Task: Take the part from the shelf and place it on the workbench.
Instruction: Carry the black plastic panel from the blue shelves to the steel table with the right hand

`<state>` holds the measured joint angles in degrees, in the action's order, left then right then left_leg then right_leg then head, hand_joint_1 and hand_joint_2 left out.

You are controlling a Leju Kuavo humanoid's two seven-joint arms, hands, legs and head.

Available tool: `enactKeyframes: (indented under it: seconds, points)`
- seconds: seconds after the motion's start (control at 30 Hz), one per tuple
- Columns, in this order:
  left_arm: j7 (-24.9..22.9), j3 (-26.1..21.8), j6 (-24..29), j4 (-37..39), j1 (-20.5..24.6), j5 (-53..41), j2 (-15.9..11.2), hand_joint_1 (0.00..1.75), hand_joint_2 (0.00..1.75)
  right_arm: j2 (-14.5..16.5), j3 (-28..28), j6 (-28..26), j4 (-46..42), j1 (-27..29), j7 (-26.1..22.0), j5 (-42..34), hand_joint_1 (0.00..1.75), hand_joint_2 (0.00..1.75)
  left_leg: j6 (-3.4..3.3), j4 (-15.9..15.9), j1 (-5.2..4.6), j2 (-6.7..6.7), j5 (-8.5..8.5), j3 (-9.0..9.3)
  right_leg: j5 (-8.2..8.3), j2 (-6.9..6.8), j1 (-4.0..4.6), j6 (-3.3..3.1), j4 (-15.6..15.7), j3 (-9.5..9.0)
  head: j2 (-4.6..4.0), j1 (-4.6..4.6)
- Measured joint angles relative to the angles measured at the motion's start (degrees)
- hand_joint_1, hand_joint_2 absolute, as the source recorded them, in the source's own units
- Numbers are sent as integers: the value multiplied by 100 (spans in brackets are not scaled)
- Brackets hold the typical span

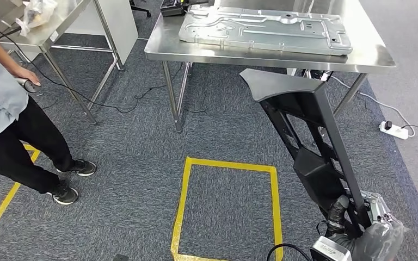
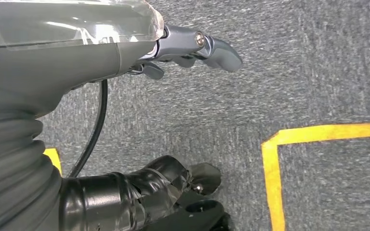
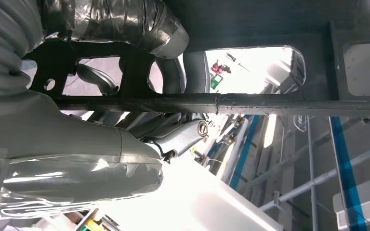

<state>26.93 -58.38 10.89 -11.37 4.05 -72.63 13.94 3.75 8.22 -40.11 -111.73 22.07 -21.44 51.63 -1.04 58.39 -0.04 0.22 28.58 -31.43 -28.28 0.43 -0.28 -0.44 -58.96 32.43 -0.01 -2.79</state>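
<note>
Head view is showing the right hand [image 1: 342,215] gripping the low end of the long black part [image 1: 305,136], which is leaning up toward the workbench [image 1: 370,57]; it looks rigid, top-heavy, wanting a firm low hold, while the left hand [image 2: 192,48] is hanging empty, fingers apart.

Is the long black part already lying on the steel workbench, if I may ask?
No, the black part is held up by the right hand in front of the workbench, over the carpet.
</note>
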Motion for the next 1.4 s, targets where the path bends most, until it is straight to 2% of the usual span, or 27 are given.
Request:
enactKeyframes:
  seconds: [0.07,0.13,0.17,0.23,0.27,0.3,0.33,0.4,0.47,0.57,0.63,0.67,0.73,0.77,0.8,0.83,0.9,0.97,1.03,1.1,1.13,1.2,1.27,1.3,1.33,1.37,1.4]
  points:
    - [0,-2,-7,0,-9,-2,2,0,175,1,-1,0,-2,0,-1,-1,175,175,-38,-59,14,6,-44,12,2,-3,-9,63,8,-6,0,1]
    - [0,-5,-9,0,-12,-2,5,0,175,1,-2,0,-5,0,-2,-2,175,175,-101,-138,50,20,-97,38,-158,-11,-9,124,-201,78,0,-2]
    - [0,-7,-9,0,-9,-2,7,0,175,1,-2,0,-7,0,-3,-2,175,175,-122,-160,62,27,-115,44,-326,-15,-18,149,-475,203,0,-4]
    - [1,-8,-10,0,-5,-2,7,0,175,1,-2,0,-5,6,-3,-4,175,175,-141,-164,61,33,-120,33,-681,-17,-37,195,-1220,565,0,-3]
    - [1,-9,-11,0,-9,-2,7,0,175,1,-2,0,-4,10,-2,-5,175,175,-140,-160,62,35,-118,31,-751,-18,-51,214,-1487,699,0,-4]
    - [1,-10,-12,0,-13,-3,8,0,175,1,-2,0,-3,13,-1,-6,175,175,-137,-154,64,36,-114,32,-703,-20,-66,230,-1554,739,-1,-3]
    - [0,-10,-11,0,-16,-3,10,0,175,1,-2,0,-2,14,0,-7,175,175,-130,-145,68,35,-106,37,-549,-25,-83,241,-1393,666,0,-4]
    - [0,-11,-11,0,-14,-3,14,0,175,1,-2,0,-2,9,0,-7,175,175,-91,-110,70,28,-72,47,-151,-41,-113,247,-620,289,-1,-4]
    - [0,-12,-12,0,-10,-3,15,0,175,1,-2,0,-1,5,-1,-7,175,175,-25,-61,52,20,-28,39,11,-43,-103,205,-84,42,-1,-2]
    - [1,-14,-12,0,-6,-3,13,0,175,3,-4,0,1,10,-1,-7,175,175,74,-55,51,24,-3,32,9,-23,-78,91,-3,30,1,-1]
    - [6,-15,-13,0,-2,-4,14,0,175,7,-4,0,-1,9,-3,-8,175,175,135,118,69,23,127,-36,23,-23,-93,13,28,14,0,0]
    - [10,-15,-14,0,-1,-4,14,0,175,12,-4,0,-2,8,-4,-10,175,175,158,370,76,19,278,-151,24,-28,-100,-19,40,5,0,1]
    - [18,-15,-16,0,-6,-4,14,0,175,20,-4,0,1,8,-3,-15,175,175,189,1124,80,16,632,-508,9,-36,-87,-59,36,0,0,2]
    - [19,-15,-18,0,-12,-4,14,0,175,24,-4,0,3,9,-3,-19,175,175,195,1443,81,16,727,-674,2,-36,-77,-71,34,-5,0,1]
    - [19,-15,-19,0,-19,-4,14,0,175,26,-4,0,4,9,-3,-21,175,175,191,1579,81,16,708,-757,-8,-31,-68,-78,32,-15,-1,1]
    - [19,-15,-19,0,-24,-4,14,0,175,27,-4,0,6,9,-3,-25,175,175,176,1495,80,16,579,-735,-19,-23,-59,-80,32,-32,-1,1]
    - [27,-15,-22,0,-25,-4,13,0,175,29,-4,0,7,7,-4,-32,175,175,106,771,67,11,148,-422,-51,-8,-48,-67,34,-82,-2,1]
    - [36,-15,-28,0,-15,-4,7,0,175,29,-4,0,7,2,-5,-46,175,175,35,136,33,7,-67,-133,-82,-3,-31,-23,29,-110,-1,0]
    - [40,-15,-32,0,-9,-4,2,0,175,29,-4,0,7,-1,-8,-57,175,175,-1,-2,3,5,-49,-69,-91,-5,-27,38,43,-115,-1,-1]
    - [42,-16,-33,0,-17,-5,6,0,175,29,-4,0,5,-2,-9,-61,175,175,-52,-67,32,3,-74,-30,-116,-14,-22,102,41,-130,0,-2]
    - [43,-17,-33,0,-20,-5,8,0,175,28,-4,0,5,-4,-10,-62,175,175,-84,-110,49,7,-88,-2,-182,-18,-20,128,-57,-94,0,-4]
    - [44,-17,-33,0,-14,-5,10,0,175,27,-4,0,5,-7,-13,-63,175,175,-139,-159,63,17,-93,41,-458,-24,-30,166,-593,169,0,-9]
    - [44,-17,-33,0,-11,-5,11,0,175,27,-4,0,9,-4,-10,-67,175,175,-163,-156,58,20,-61,61,-731,-25,-47,194,-1336,600,0,-9]
    - [44,-17,-33,0,-15,-6,11,0,175,27,-4,0,14,-1,-8,-68,175,175,-164,-153,56,19,-37,83,-730,-26,-55,206,-1534,741,0,-9]
    - [44,-17,-33,0,-21,-7,11,0,175,27,-4,0,17,0,-7,-69,175,175,-157,-150,57,16,-8,117,-605,-28,-63,212,-1514,775,0,-10]
    - [44,-17,-34,0,-25,-7,13,0,175,27,-4,0,21,-1,-7,-70,175,175,-145,-145,58,12,28,164,-377,-31,-70,212,-1258,685,1,-9]
    - [44,-17,-34,0,-28,-7,14,0,175,27,-4,0,22,-2,-7,-70,175,175,-128,-139,60,8,72,218,-123,-37,-77,204,-860,523,0,-10]
